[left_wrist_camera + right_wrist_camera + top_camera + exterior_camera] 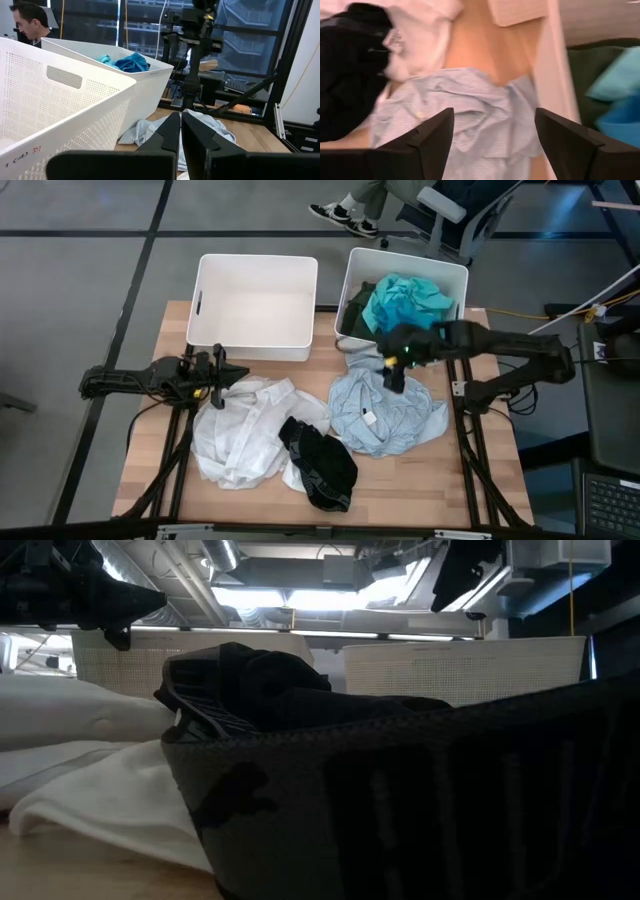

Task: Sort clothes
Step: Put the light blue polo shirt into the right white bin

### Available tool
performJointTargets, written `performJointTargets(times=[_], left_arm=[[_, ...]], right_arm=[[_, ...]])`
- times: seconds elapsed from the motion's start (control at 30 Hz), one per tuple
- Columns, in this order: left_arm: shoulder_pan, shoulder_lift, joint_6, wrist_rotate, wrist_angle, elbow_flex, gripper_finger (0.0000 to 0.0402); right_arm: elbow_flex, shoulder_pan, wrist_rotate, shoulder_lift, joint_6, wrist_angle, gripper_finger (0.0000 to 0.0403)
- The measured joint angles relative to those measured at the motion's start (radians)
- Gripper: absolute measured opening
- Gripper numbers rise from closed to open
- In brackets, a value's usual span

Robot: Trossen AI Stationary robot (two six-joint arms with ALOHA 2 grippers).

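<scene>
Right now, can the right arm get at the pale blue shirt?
Probably yes: the right gripper hangs open right above the pale blue shirt, and nothing lies on that part of it.

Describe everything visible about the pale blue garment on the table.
The pale blue garment is a crumpled, thin woven shirt with a small label, heaped on the wooden table before the right white plastic bin. Its left edge meets the white garment. The open right gripper hovers over its top edge.
</scene>
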Motion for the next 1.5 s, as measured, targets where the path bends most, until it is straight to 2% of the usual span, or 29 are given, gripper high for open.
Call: performJointTargets(times=[0.13, 0.37, 0.8, 1.03, 1.3, 1.5], left_arm=[[0.000, 0.000, -0.003, 0.000, 0.000, 0.000, 0.0008], [0.000, 0.000, -0.003, 0.000, 0.001, 0.000, 0.0008], [0.000, 0.000, -0.001, 0.000, 0.001, 0.000, 0.0008], [0.000, 0.000, 0.000, 0.000, 0.001, 0.000, 0.0008], [0.000, 0.000, 0.000, -0.009, -0.002, 0.000, 0.0008], [0.000, 0.000, 0.000, -0.011, -0.004, 0.000, 0.0008]], right_arm=[[-0.053, 0.077, 0.045, 0.000, 0.066, 0.051, 0.0277], [-0.172, 0.155, 0.046, 0.000, 0.116, 0.159, 0.0277], [-0.458, 0.161, 0.043, 0.000, 0.210, 0.437, 0.0277], [-0.581, 0.161, -0.014, 0.025, 0.245, 0.608, 0.0277], [-0.602, 0.167, -0.018, 0.143, 0.265, 0.677, 0.0277], [-0.601, 0.165, 0.013, 0.231, 0.309, 0.621, 0.0277]])
